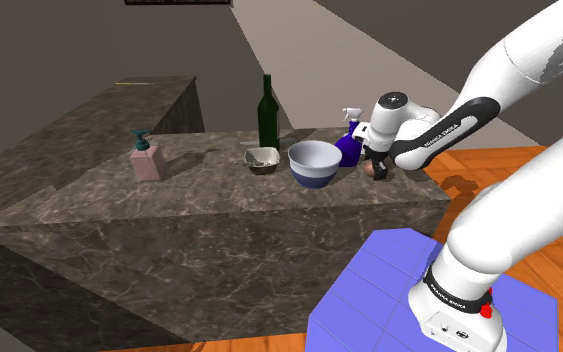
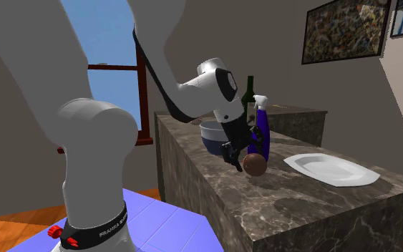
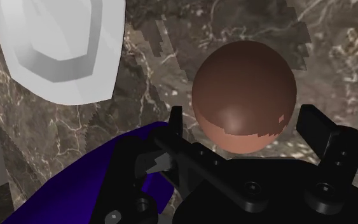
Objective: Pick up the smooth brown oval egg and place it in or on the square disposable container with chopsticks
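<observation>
Gripper (image 3: 244, 118) position: lowered to the dark marbled counter (image 1: 219, 200), directly beside the blue spray bottle (image 2: 262, 136). Its two black fingers (image 3: 176, 121) stand wide apart, one on each side of the brown egg (image 3: 244, 95). In the wrist view a thin gap shows between each finger and the shell, so nothing is clasped.

Egg position: resting on the counter just beside the base of the spray bottle, between the parted fingers. Its surface is smooth and brown, with a pale highlight on the side facing the hand.

Container position: the white, shallow, angular-rimmed container (image 2: 332, 170) lies flat on the counter near the spray bottle, on the side away from the blue-and-white bowl (image 1: 314, 163), with the egg lying off to one side of the two.

Other items: the bowl stands near the spray bottle. The dark green glass bottle (image 1: 267, 112) stands upright on the bowl's side of the spray bottle. A small pale dish (image 1: 261, 158) and a pink soap dispenser (image 1: 147, 158) stand farther from the spray bottle on that same side.
</observation>
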`<move>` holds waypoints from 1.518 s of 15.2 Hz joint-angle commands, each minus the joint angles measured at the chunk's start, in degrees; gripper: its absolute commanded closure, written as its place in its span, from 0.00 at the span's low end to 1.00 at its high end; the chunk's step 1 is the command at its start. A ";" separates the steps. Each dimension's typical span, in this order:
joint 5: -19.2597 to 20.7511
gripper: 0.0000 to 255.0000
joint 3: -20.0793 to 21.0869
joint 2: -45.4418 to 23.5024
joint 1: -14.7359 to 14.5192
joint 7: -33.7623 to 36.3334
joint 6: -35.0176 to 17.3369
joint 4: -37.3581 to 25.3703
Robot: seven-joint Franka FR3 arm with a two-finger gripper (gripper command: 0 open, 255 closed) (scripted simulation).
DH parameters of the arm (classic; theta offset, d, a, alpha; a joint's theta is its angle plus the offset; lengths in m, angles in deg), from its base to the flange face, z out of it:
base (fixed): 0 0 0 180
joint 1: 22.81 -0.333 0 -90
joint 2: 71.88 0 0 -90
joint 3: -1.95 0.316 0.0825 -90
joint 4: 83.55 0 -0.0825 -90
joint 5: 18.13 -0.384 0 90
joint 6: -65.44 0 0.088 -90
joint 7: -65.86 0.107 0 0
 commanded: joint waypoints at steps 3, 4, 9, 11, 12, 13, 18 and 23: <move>0.01 0.00 -0.01 -0.05 0.00 0.01 -0.04 -0.02; 0.01 1.00 -0.01 -0.05 0.00 0.01 -0.04 -0.02; 0.03 1.00 -0.02 -0.05 0.01 0.01 -0.05 -0.02; 0.03 1.00 -0.02 -0.06 0.01 0.02 -0.06 -0.02; 0.04 1.00 -0.02 -0.08 0.01 0.02 -0.07 -0.02; 0.02 1.00 -0.01 -0.06 0.01 0.01 -0.05 -0.03; -3.97 1.00 0.24 4.83 -1.28 -4.04 5.11 -0.49; -7.21 1.00 0.81 9.07 -2.36 -7.25 10.18 -1.52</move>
